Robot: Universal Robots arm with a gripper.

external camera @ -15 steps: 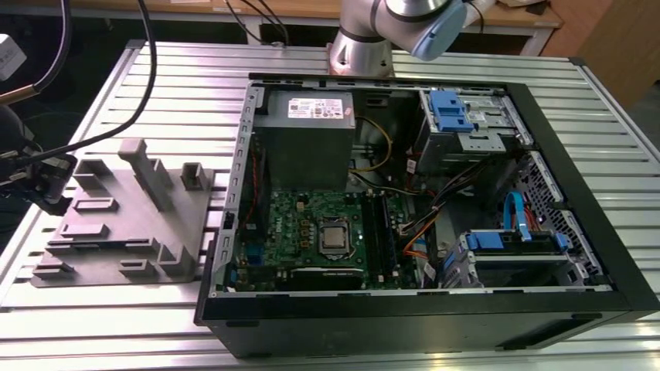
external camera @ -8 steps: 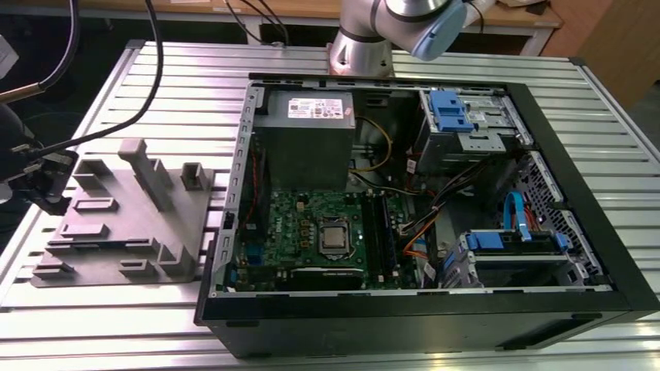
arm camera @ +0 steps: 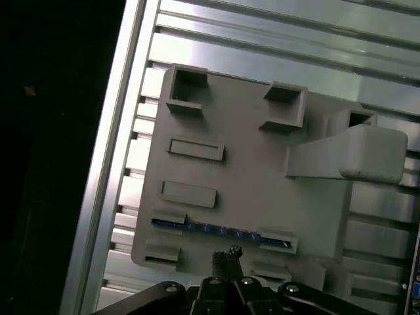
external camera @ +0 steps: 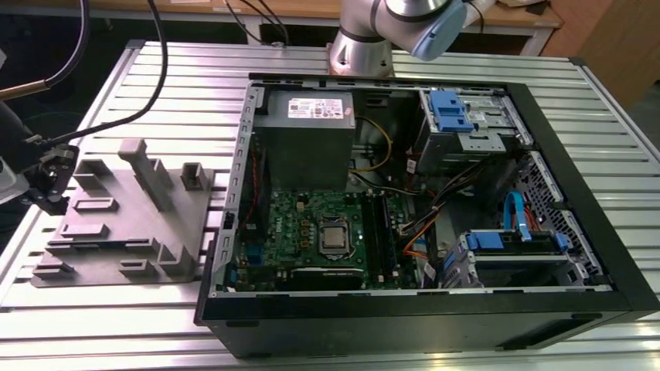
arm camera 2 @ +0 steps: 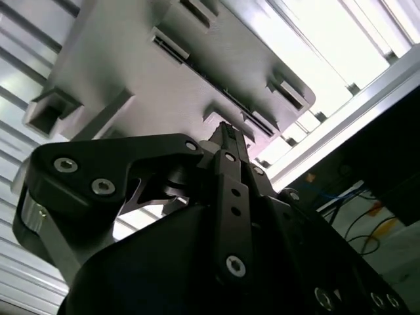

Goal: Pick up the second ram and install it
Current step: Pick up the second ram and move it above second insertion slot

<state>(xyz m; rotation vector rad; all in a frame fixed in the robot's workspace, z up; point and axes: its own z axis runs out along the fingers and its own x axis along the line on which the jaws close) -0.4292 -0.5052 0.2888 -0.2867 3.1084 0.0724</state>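
A ribbed aluminium table [external camera: 124,325] fills most of the exterior view, with a wooden bench [external camera: 515,11] and dark floor beyond its far edge. An open black computer case [external camera: 413,328] lies on the table's right part in the exterior view, its green circuit board [external camera: 309,232] and grey power supply [external camera: 304,143] exposed. To the exterior view's left of the case sits a grey plastic holder tray [external camera: 113,232] with upright slabs. The silver arm [external camera: 361,39] rises at the far side.

The black gripper [external camera: 46,182] hangs at the tray's left edge. In both wrist views its fingers [arm camera: 226,254] [arm camera 2: 223,131] are pressed together and hold nothing.

In the first wrist view the ram [arm camera: 220,231] stands on edge in a tray slot, just beside the fingertips and apart from them.
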